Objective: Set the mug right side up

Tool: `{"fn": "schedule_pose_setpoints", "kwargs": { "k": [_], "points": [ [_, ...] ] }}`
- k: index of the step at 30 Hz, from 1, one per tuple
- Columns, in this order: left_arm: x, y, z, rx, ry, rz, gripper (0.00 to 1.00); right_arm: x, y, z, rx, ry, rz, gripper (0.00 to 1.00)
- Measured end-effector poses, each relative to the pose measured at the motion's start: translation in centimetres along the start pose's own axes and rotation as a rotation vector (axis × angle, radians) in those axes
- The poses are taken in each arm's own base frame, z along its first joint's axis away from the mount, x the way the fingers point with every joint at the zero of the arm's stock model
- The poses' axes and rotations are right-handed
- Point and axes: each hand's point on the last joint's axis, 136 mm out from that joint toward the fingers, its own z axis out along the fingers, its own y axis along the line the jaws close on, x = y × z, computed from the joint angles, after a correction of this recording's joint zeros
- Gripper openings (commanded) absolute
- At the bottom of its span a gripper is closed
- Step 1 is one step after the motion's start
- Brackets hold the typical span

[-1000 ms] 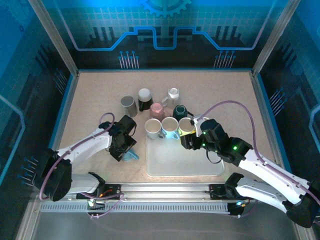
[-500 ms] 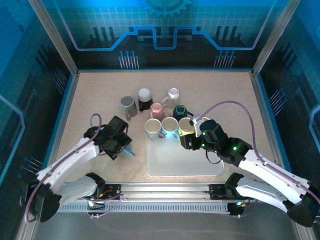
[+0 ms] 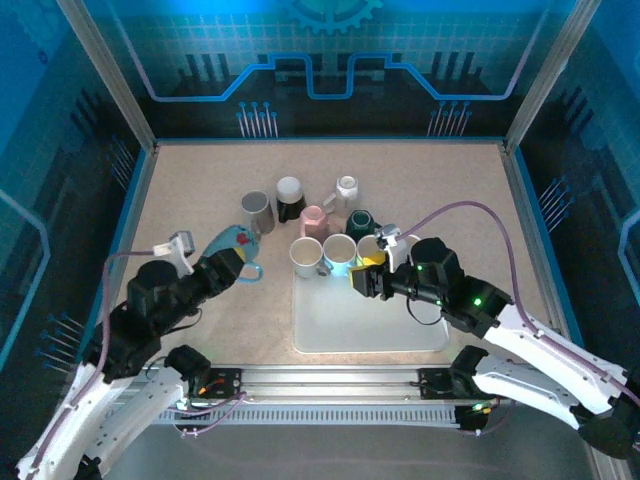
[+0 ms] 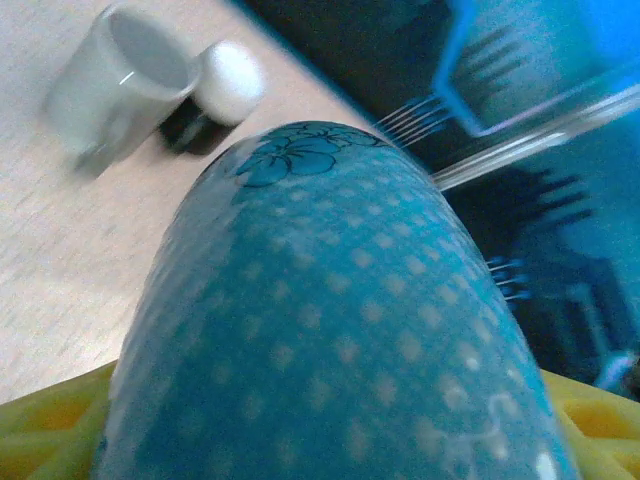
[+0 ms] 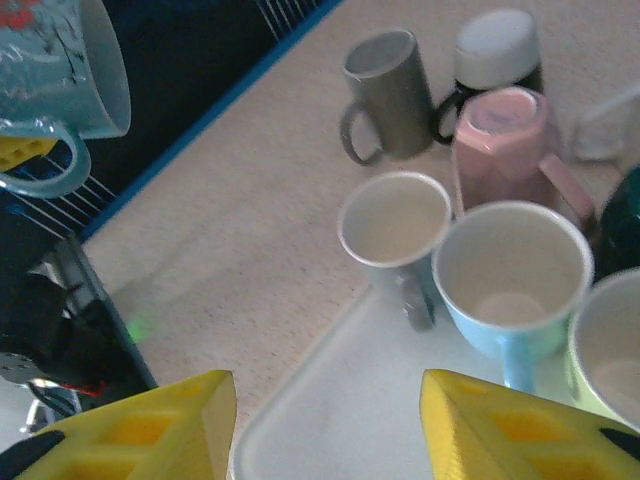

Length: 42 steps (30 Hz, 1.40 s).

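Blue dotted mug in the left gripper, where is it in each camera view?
Top external: blue dotted mug left of centre.
Left wrist: close up, centre of the frame.
Right wrist: top-left corner.
Shared landmark: the upright grey mug.

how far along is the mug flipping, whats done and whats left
Done: the white mug, light blue mug and yellow-green mug stand upright by the far edge of the tray. In hand: the left gripper holds the blue patterned mug off the table, roughly on its side, not yet set down. Left: the pink mug and the black mug sit base up.
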Motion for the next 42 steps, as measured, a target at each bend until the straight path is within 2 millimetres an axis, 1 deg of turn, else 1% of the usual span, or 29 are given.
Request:
{"fn": "schedule_pose_setpoints", "kwargs": {
  "k": [2, 4, 6, 8, 10, 12, 15, 18, 20, 24, 26, 29, 33, 36, 39, 41, 42],
  "points": [
    [-0.7, -1.6, -0.2, 0.077, -0.033, 0.035, 0.5, -0.5, 0.8, 0.1, -0.044, -0.027, -0.004, 0.54],
    [-0.8, -2.7, 0.2, 0.14, -0.043, 0.066, 0.47, -0.8, 1.3, 0.4, -0.08, -0.048, 0.002, 0.54],
    [-0.3, -3.5, 0.9, 0.212, -0.033, 0.094, 0.45, -1.0, 1.8, 0.7, -0.116, -0.061, 0.018, 0.54],
    [0.5, -3.9, 1.8, 0.27, -0.02, 0.106, 0.46, -1.2, 2.5, 1.1, -0.158, -0.063, 0.032, 0.56],
    [1.3, -4.0, 2.5, 0.319, -0.007, 0.112, 0.46, -1.6, 3.2, 1.5, -0.201, -0.07, 0.045, 0.62],
    [1.8, -4.4, 2.9, 0.376, -0.002, 0.119, 0.46, -2.3, 4.0, 1.8, -0.252, -0.092, 0.061, 0.7],
    [2.3, -5.2, 3.1, 0.456, -0.003, 0.124, 0.46, -3.6, 4.8, 1.8, -0.336, -0.131, 0.106, 0.76],
    [2.4, -6.2, 2.7, 0.53, -0.006, 0.121, 0.46, -5.1, 5.0, 2.3, -0.423, -0.15, 0.176, 0.76],
    [2.4, -6.9, 2.4, 0.571, -0.009, 0.127, 0.46, -5.4, 5.1, 3.1, -0.482, -0.134, 0.224, 0.76],
    [2.5, -7.7, 1.8, 0.629, -0.007, 0.136, 0.47, -4.5, 6.2, 4.8, -0.607, -0.04, 0.309, 0.73],
    [2.6, -7.9, 1.7, 0.638, 0.0, 0.14, 0.48, -4.1, 6.9, 5.3, -0.654, 0.001, 0.328, 0.71],
    [2.8, -7.9, 1.7, 0.64, 0.012, 0.148, 0.48, -3.9, 8.7, 5.5, -0.734, 0.045, 0.321, 0.68],
    [3.1, -7.9, 1.7, 0.644, 0.025, 0.156, 0.47, -4.3, 10.8, 5.0, -0.813, 0.061, 0.286, 0.65],
    [3.4, -7.9, 1.7, 0.65, 0.038, 0.162, 0.47, -4.6, 11.1, 5.1, -0.824, 0.058, 0.279, 0.59],
    [3.6, -7.9, 1.7, 0.654, 0.046, 0.169, 0.48, -4.8, 11.6, 5.9, -0.837, 0.076, 0.286, 0.52],
    [3.6, -7.9, 1.7, 0.652, 0.046, 0.178, 0.48, -4.7, 12.2, 6.5, -0.852, 0.098, 0.288, 0.46],
    [3.6, -7.9, 1.7, 0.651, 0.044, 0.183, 0.49, -4.4, 12.5, 6.7, -0.858, 0.114, 0.291, 0.41]
  ]
}}
